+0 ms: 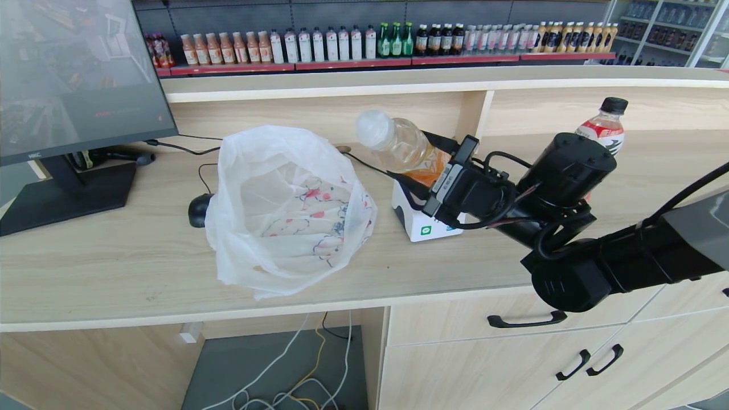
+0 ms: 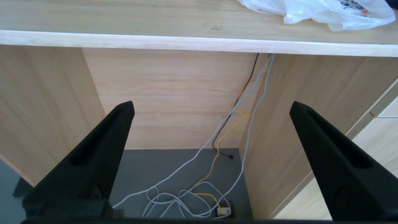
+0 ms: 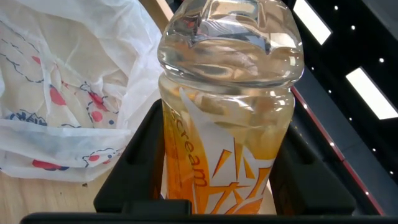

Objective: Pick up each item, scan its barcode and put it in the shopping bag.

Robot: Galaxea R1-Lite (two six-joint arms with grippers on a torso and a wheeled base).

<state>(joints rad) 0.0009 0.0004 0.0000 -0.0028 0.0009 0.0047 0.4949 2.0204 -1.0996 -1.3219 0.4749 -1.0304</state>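
One orange-label bottle of amber drink is clamped between the right gripper's two black fingers. It's tilted, label part in the grip, clear end sticking out past the fingertips. It's held just above the white scanner, beside the shopping bag on the counter. Red-label bottle stands upright farther to the right. Left gripper hangs below counter edge, jaws spread wide.

On counter, bag left of scanner, bottle above it
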